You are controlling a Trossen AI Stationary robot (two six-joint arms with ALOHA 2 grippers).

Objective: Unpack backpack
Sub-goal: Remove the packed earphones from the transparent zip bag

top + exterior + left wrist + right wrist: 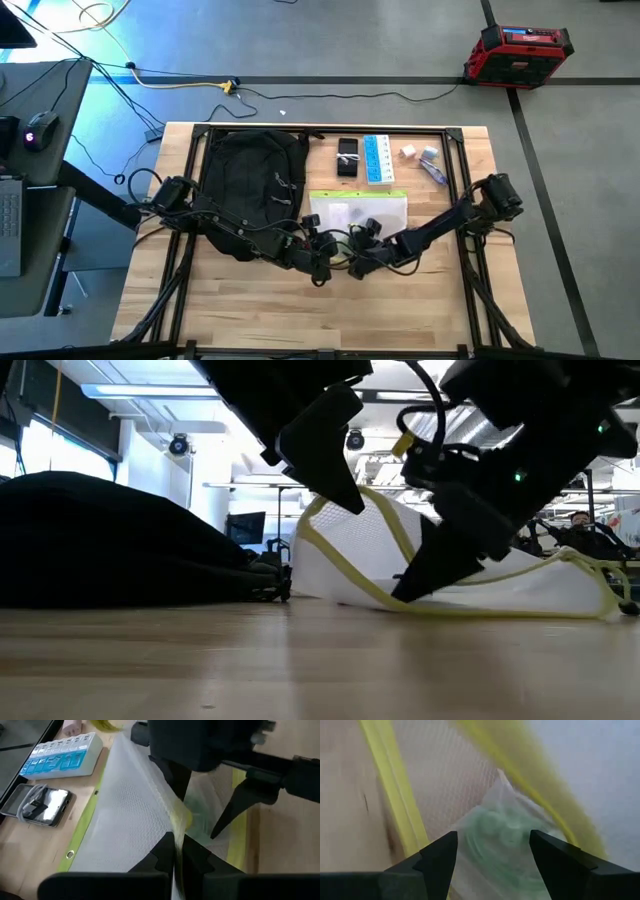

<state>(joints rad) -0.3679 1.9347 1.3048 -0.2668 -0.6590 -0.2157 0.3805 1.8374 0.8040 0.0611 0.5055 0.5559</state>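
High view: the backpack lies at about ten o'clock on the wooden table, and a white mesh pouch with yellow-green edging sits at the centre. At twelve o'clock are a phone and a blue pill organizer. The left gripper and the right gripper meet at the pouch's six o'clock edge.

Low view: the backpack slumps at nine o'clock; both grippers reach down to the pouch.

Left wrist view: the left gripper has its jaws pressed together, pinching the pouch's yellow edge.

Right wrist view: the right gripper has its jaws spread over a clear bag with green contents inside the mesh.
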